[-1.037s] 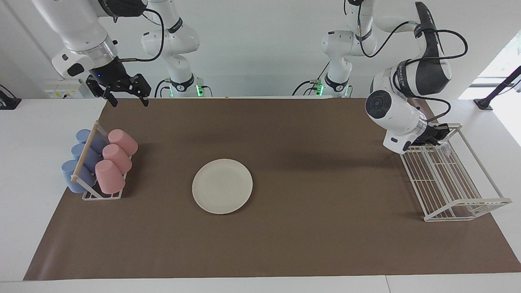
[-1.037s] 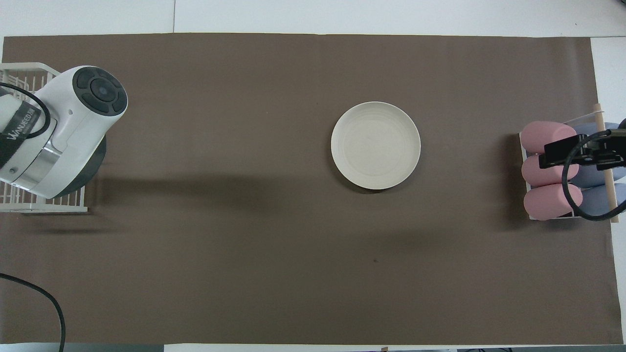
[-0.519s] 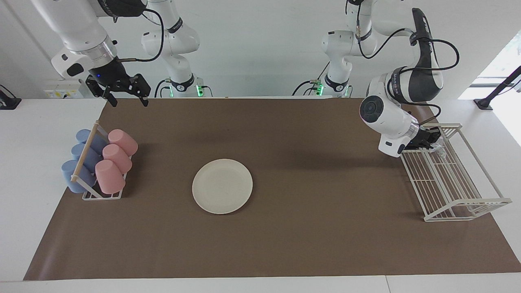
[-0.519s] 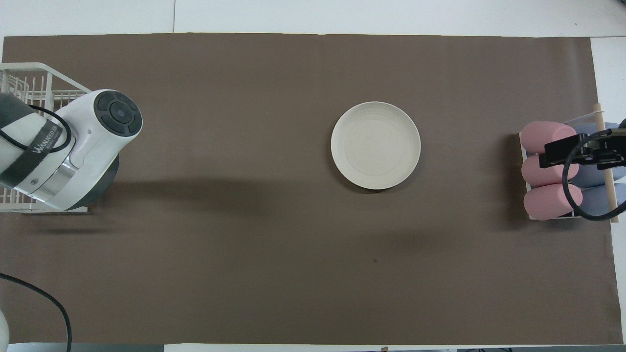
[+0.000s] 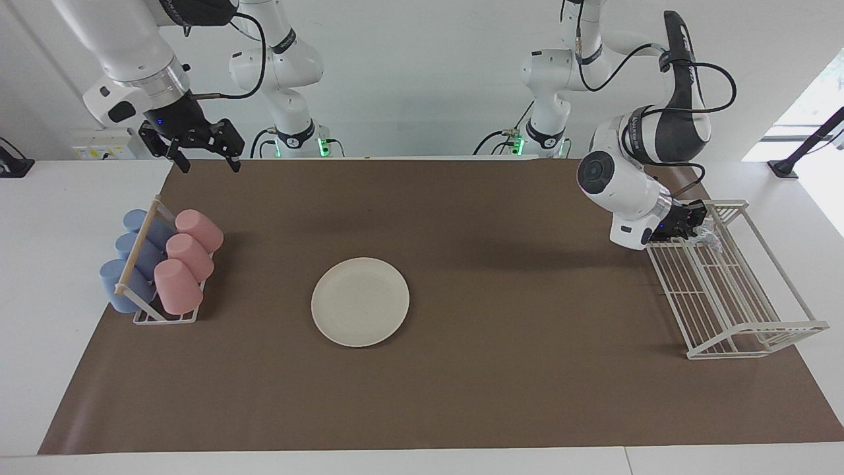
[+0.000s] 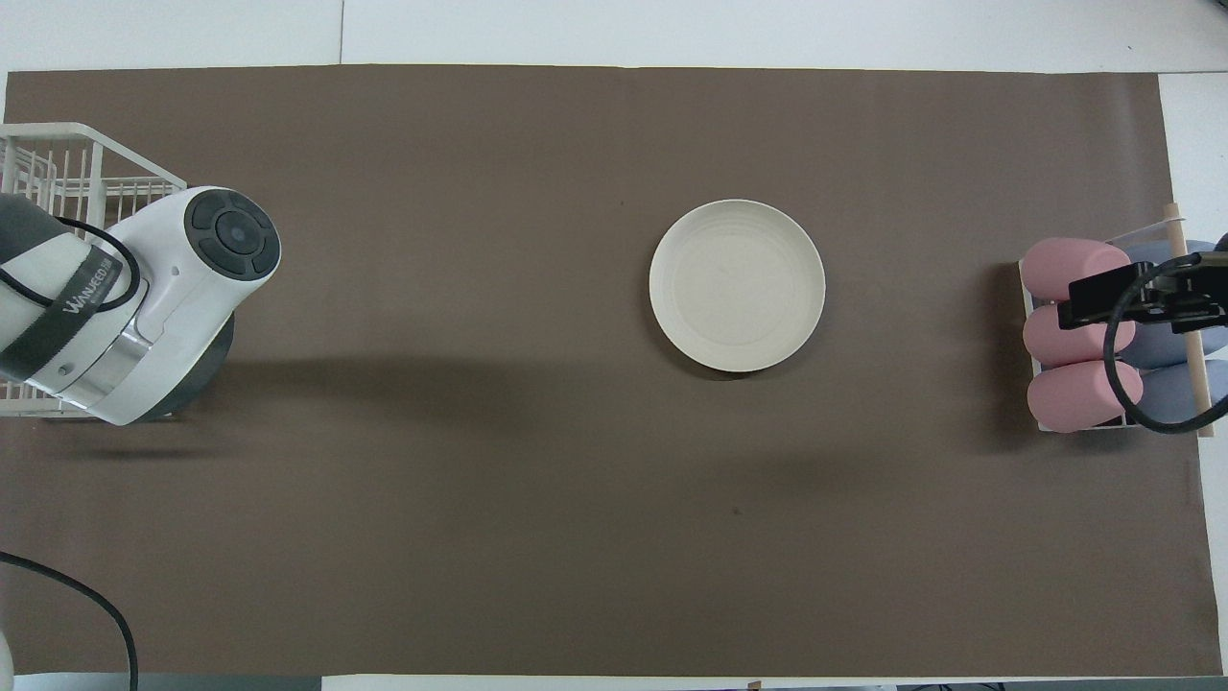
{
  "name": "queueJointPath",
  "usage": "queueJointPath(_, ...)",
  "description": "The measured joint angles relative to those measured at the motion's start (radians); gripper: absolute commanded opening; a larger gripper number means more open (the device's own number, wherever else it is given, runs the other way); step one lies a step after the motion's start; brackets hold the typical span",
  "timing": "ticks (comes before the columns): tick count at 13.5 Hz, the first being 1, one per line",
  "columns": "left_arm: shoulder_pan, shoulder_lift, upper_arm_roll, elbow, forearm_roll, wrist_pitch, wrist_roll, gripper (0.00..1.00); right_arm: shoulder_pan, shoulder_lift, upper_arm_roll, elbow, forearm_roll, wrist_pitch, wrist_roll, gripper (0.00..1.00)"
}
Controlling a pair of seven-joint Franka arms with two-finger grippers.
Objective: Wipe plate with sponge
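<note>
Plate waits alone while my left fingers work at the wire rack

Plate [image 5: 360, 301], cream-white and round, lies flat on the brown mat [image 5: 461, 396] on the table, well apart from both my arms. Taking the plate as the landmark: toward my left arm's end stands the white wire rack [image 5: 725, 290], and my left gripper [image 5: 692, 223] is down at the rack's end nearer to me. The silvery sponge [image 5: 713, 239] shows as a crinkled glint right at the tips of my left fingers; I cannot tell whether they are clamped on it or parted. Toward my right arm's end sits the cup rack [image 5: 158, 264] with pink and blue cups. My right gripper [image 5: 204, 158] waits in the air above the mat's edge by that rack, fingers spread wide and empty.
</note>
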State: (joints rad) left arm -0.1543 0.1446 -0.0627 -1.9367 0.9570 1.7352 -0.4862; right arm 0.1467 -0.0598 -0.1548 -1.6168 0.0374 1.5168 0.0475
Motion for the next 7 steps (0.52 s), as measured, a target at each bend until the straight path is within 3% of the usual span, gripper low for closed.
queueJointPath(2,0.000,0.000,0.000,0.000,0.000,0.000,0.000,1.00,0.000,0.000,0.000,0.000,0.000,0.000,0.000,1.00)
queueJointPath(7,0.000,-0.006,0.000,0.008,-0.007,0.000,-0.002,1.00,0.000,0.000,0.000,0.001,0.000,0.000,0.000,1.00)
